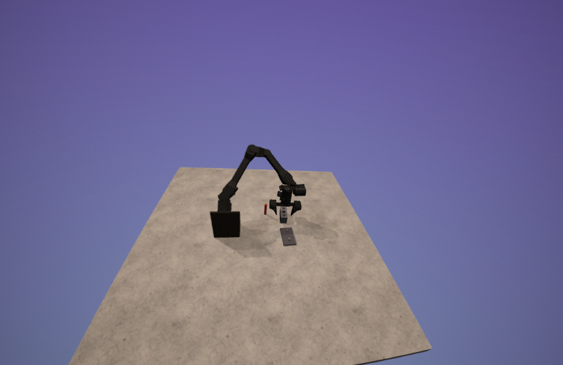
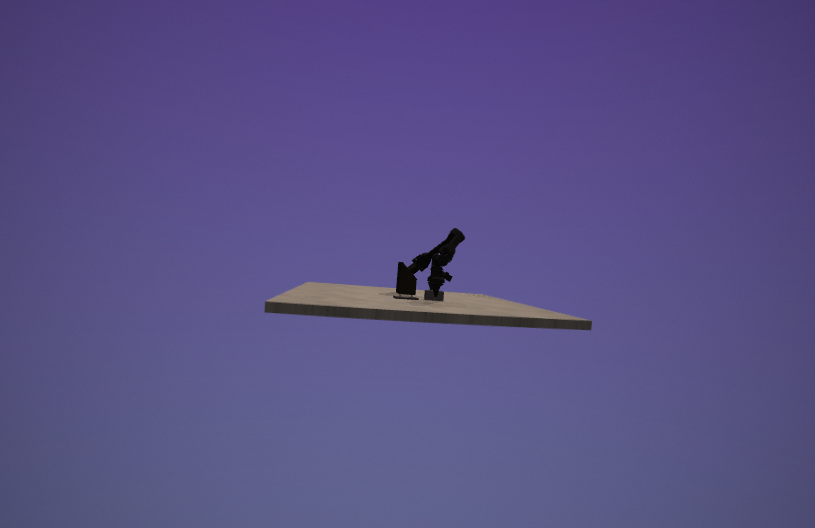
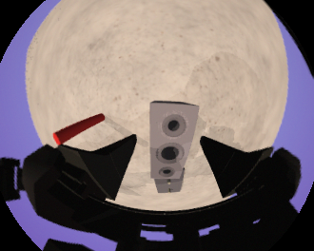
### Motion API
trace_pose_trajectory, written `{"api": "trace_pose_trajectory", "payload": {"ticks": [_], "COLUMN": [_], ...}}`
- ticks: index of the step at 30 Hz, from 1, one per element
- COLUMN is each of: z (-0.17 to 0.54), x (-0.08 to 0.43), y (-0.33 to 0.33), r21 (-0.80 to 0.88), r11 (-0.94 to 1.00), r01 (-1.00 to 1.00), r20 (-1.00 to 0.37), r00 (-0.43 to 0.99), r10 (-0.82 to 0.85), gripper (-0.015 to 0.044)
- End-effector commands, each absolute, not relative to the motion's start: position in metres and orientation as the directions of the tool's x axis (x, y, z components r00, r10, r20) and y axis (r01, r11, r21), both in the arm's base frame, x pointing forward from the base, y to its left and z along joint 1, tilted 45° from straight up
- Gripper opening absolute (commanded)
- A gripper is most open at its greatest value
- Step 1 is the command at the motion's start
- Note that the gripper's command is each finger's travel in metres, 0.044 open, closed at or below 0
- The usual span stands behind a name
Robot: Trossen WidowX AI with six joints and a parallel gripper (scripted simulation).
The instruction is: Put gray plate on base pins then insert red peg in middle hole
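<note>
Gray plate (image 3: pixel 172 139): lies on the table (image 1: pixel 247 301), three holes showing, between the spread fingers in the wrist view.
Gripper (image 1: pixel 284 209): fingers wide apart, holding nothing, just above the plate.
Red peg (image 1: pixel 265 209): upright, beside the plate.
Base (image 1: pixel 287 236): flat on the table, near the plate.

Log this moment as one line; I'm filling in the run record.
phase: reaching for plate | gripper: open, empty, straddling gray plate | plate: on table, not on base | red peg: untouched

The base's (image 1: pixel 287 236) two pins are too small to distinguish.
</note>
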State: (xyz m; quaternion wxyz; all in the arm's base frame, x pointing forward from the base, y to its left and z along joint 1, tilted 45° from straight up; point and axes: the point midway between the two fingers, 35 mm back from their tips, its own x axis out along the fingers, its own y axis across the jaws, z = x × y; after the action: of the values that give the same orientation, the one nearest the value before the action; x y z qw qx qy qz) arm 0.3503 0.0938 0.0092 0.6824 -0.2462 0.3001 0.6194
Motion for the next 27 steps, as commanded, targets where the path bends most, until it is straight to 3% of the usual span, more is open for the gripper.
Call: {"api": "trace_pose_trajectory", "payload": {"ticks": [1,6,19,27], "z": [0.0011,-0.0026,-0.0026,-0.0026], "x": [0.3486,0.3483,0.3483,0.3483], "y": [0.0992,0.1033,0.1033,0.1033], "r21": [0.049,0.049,0.049,0.049], "r11": [0.115,0.115,0.115,0.115], "r01": [-0.992,-0.992,-0.992,-0.992], "r20": [-0.712,-0.711,-0.711,-0.711], "r00": [0.046,0.046,0.046,0.046], "r10": [0.701,0.702,0.702,0.702], "gripper": [0.0440,0.0440,0.0099,0.0045]}}
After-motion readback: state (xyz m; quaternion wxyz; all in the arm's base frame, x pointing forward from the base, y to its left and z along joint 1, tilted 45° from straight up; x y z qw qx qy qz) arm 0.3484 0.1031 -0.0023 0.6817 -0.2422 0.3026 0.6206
